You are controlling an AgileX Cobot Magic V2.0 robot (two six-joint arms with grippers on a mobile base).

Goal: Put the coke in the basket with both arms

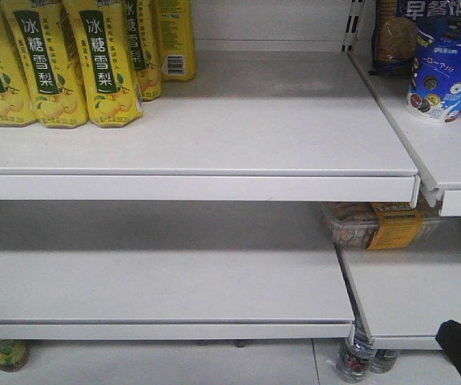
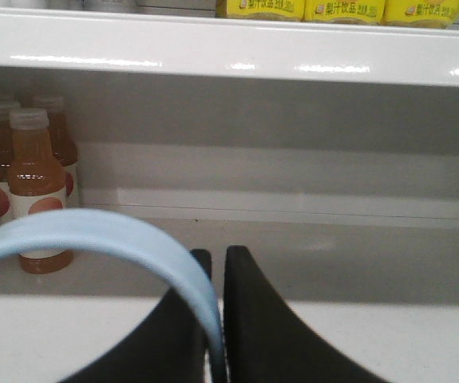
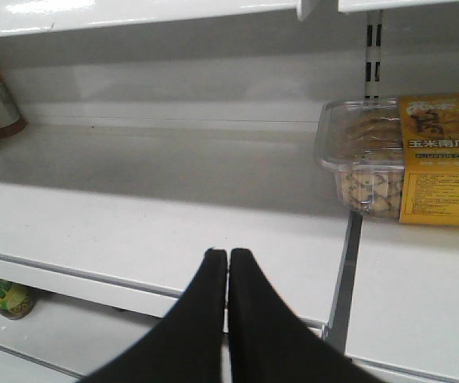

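Left wrist-mounted view has the left gripper (image 2: 215,319) pinching the basket handle (image 2: 93,239), a light blue strip curving up and to the left from between the two black jaws. Behind it sit orange juice bottles (image 2: 36,187) on a white shelf (image 2: 309,263). On the right wrist cam the right gripper (image 3: 227,263) has its jaws pressed together on nothing, hanging in front of a shelf with a clear snack box (image 3: 401,159). No coke visible in any view. Front cam mostly shows empty white shelves, with yellow pear drink bottles (image 1: 62,60) at the top left.
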